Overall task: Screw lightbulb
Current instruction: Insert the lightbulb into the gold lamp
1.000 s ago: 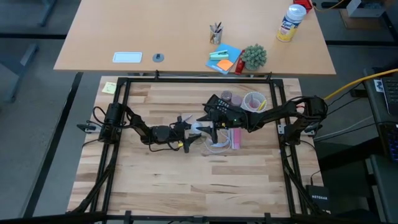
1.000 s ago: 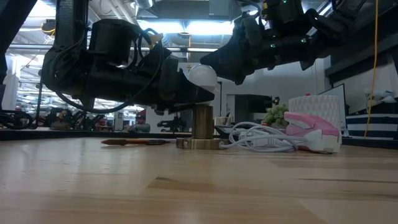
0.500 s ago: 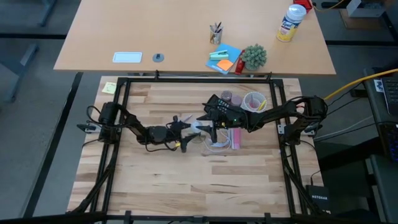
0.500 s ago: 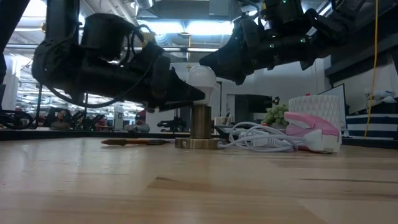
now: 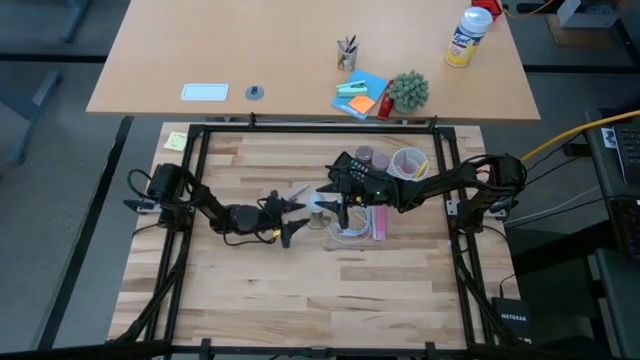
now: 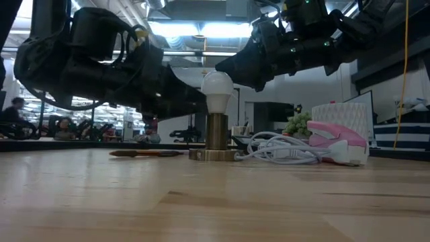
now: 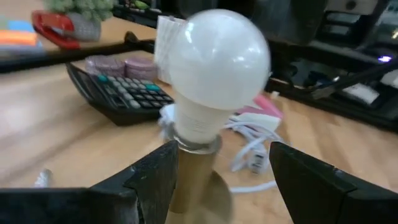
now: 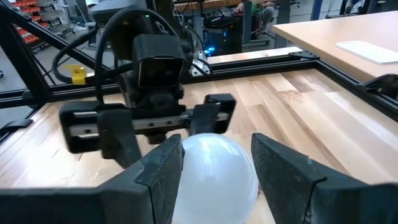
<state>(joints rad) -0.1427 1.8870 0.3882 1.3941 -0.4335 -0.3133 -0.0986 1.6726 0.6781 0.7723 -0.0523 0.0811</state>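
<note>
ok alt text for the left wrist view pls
A frosted white lightbulb stands upright in a brass-coloured socket post, just ahead of the left gripper, whose dark fingers are open and apart from it. Behind lie a black calculator and a looped white cord.

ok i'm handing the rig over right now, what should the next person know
Left gripper: open, holding nothing, just off the bulb on its left.
Right gripper: open, fingers either side of the lightbulb from above; whether they touch it can't be told.
The lightbulb stands upright in the brass-coloured socket post mid-table, white cord and pink-and-white object beside it, calculator behind.
Done: bulb seated in the socket.
Left: how far it is screwed in doesn't show; check tightness, then clear both arms.
</note>
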